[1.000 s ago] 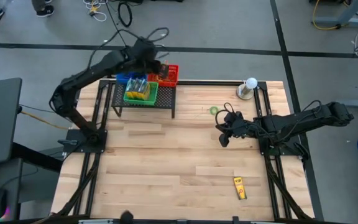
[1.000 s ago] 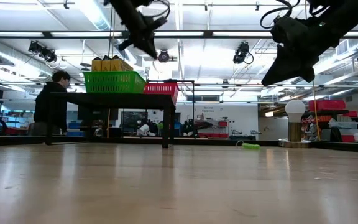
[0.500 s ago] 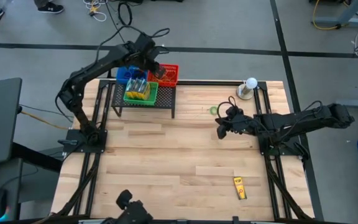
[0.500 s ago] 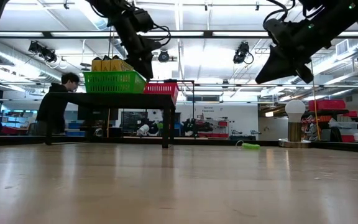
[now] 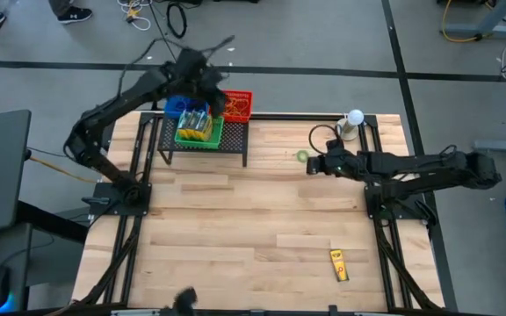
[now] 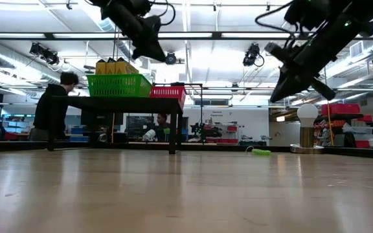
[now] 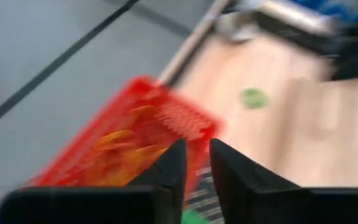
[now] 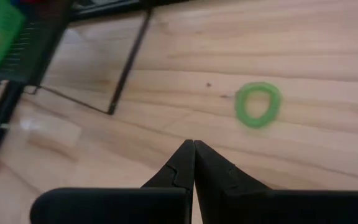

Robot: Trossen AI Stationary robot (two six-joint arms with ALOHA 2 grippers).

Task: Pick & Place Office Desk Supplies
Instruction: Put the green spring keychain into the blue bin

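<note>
A green rubber band point(image 5: 302, 156) point(image 8: 258, 104) lies flat on the wooden table. My right gripper point(image 5: 314, 166) point(image 8: 193, 155) hangs shut just near of it, above the table, touching nothing. My left gripper point(image 5: 211, 90) point(image 7: 196, 163) hovers over the red basket point(image 5: 238, 104) point(image 7: 135, 143), its fingers a little apart with nothing between them. Orange and yellow bands lie in that basket. Yellow crayon boxes point(image 5: 196, 125) stand in the green basket point(image 6: 118, 84). Another yellow crayon box point(image 5: 338, 264) lies flat near the table's front right.
The red, green and blue point(image 5: 175, 107) baskets sit on a low black rack point(image 5: 202, 151) at the far left. A white ball on a round base point(image 5: 353, 122) stands at the far right. People show in the room behind the table.
My right gripper has moved toward the table's far edge, closer to the green rubber band, and has rolled about its own line. My left gripper has shifted a little toward the table's left over the baskets and has rolled too.
</note>
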